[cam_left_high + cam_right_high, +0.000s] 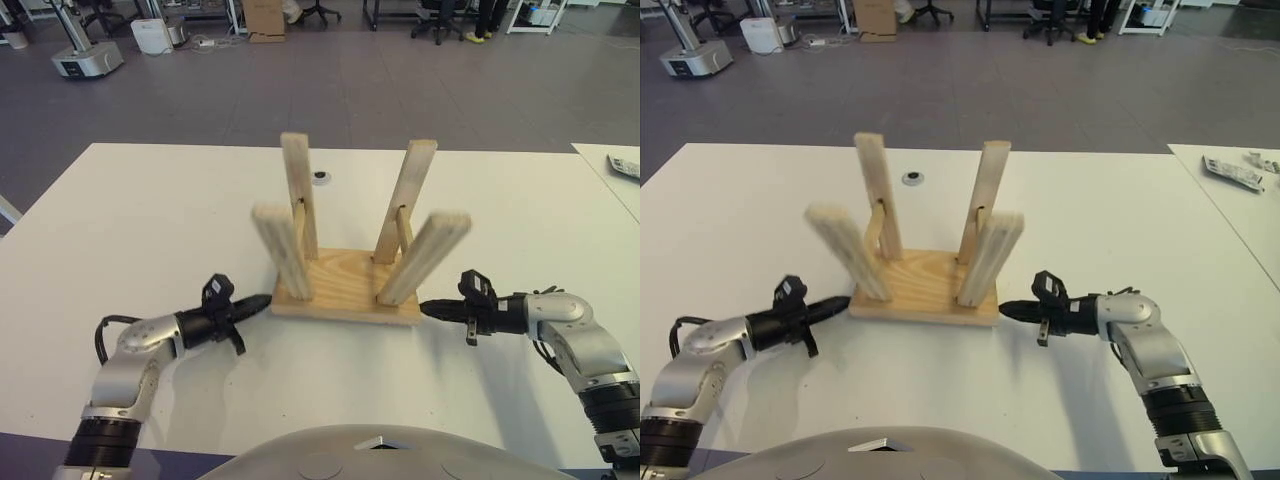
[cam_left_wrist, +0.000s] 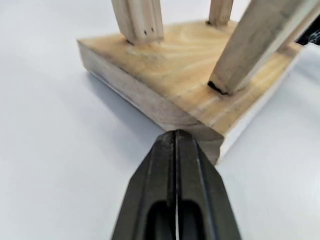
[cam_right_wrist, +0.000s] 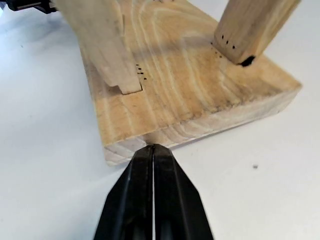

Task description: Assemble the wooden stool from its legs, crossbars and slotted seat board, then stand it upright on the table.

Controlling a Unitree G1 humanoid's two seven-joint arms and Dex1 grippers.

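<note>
a wooden stool (image 1: 350, 265) rests upside down in the middle of the frame, on a wide white table (image 1: 150, 220). its seat board (image 1: 330, 290) lies flat on the tabletop. the board is a thick rectangular slab of pale wood with curving grain lines and square corners. four legs (image 1: 298, 190) of squared pale timber rise from slots in the board and splay outward. the two nearer legs lean toward the camera. close up, small rows of pin holes show in the wood at the leg bases.

the left gripper (image 1: 262, 300) is black and tapers to a point. it comes in low from the lower left of the frame. its two fingers are pressed together with nothing between them, and the tip touches the board's near left corner. the right gripper (image 1: 428, 308) mirrors it from the lower right. its fingers are likewise pressed together on nothing, and its tip rests against the board's right end, close to the near corner. both grippers lie almost level with the tabletop.

smooth white tabletop spreads around the stool on every side. it is broad to the left and right, forms a band toward the lower edge of the frame, and forms a deeper band up to the table's far edge. a small round object (image 1: 321, 177) lies on the table just behind the stool. at the far right of the frame, a second white table (image 1: 610, 180) stands across a narrow gap. grey floor (image 1: 400, 90) fills the upper part of the frame.
</note>
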